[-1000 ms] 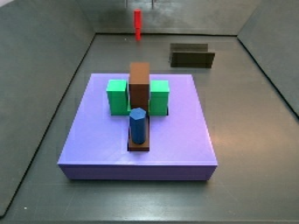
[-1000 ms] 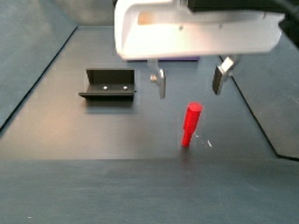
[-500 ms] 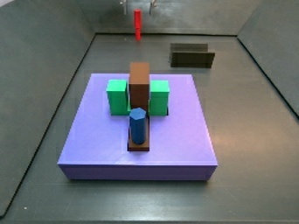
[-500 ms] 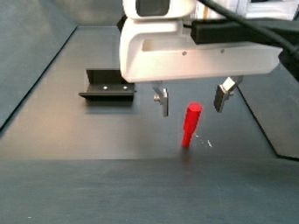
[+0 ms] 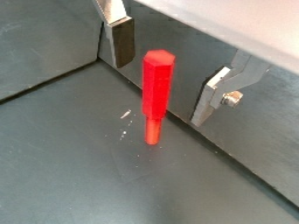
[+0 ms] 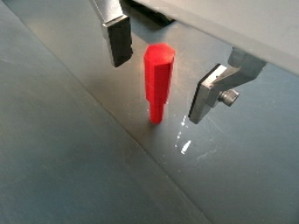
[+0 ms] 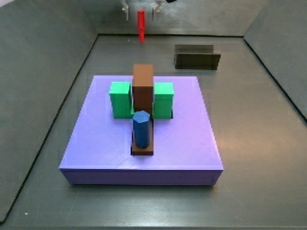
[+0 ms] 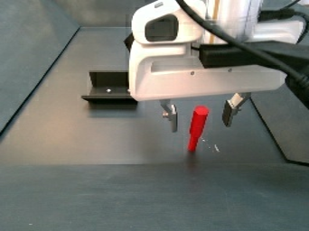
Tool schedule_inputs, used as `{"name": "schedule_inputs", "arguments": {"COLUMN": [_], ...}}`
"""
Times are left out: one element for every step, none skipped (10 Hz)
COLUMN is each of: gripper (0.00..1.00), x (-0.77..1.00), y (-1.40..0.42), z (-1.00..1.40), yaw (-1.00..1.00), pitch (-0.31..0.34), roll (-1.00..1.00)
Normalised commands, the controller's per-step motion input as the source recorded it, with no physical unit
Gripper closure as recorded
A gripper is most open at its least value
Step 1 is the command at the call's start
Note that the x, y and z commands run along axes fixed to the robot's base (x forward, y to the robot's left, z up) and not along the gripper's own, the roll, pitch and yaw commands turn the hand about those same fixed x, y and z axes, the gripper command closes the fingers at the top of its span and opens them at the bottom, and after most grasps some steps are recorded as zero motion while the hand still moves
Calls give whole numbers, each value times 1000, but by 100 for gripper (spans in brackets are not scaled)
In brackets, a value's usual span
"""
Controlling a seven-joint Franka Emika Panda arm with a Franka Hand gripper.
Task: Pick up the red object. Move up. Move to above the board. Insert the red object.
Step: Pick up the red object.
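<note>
The red object (image 5: 156, 94) stands upright on the grey floor, on its own end, which is why the gripper (image 8: 200, 115) sits directly over it with jaws apart: one finger (image 5: 118, 39) on one side of the peg, the opposite finger (image 5: 215, 93) on the other, daylight on both sides and neither pad touching red. In both wrist views the peg sits squarely in the gap, so the alignment looks good for a straight squeeze. In a side view the red object (image 7: 142, 25) stands at twelve o'clock from the board (image 7: 180, 135), well apart from it, back near the far wall. The board carries green blocks (image 7: 120, 99) flanking a brown strip (image 7: 144, 88), with a blue peg (image 7: 142, 128) upright at the strip's six o'clock end. The fixture (image 8: 111, 88) sits at about four o'clock from the peg, apart from it. My read: this is the pick-up step, grasp not yet made, and the fingers need to go lower before closing so the grip lands on the peg's body rather than its tip. A shallow pinch could tip it.
</note>
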Motion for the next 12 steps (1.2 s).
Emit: {"name": "schedule_inputs", "arguments": {"gripper": [0,0,100,100,100,100,100,100,100,100,100,100], "x": [0,0,0,0,0,0,0,0,0,0,0,0], "y": [89,0,0,0,0,0,0,0,0,0,0,0], "z": [-214,0,0,0,0,0,0,0,0,0,0,0], "yaw": [0,0,0,0,0,0,0,0,0,0,0,0], "pitch": [-36,0,0,0,0,0,0,0,0,0,0,0], "roll": [-64,0,0,0,0,0,0,0,0,0,0,0]}}
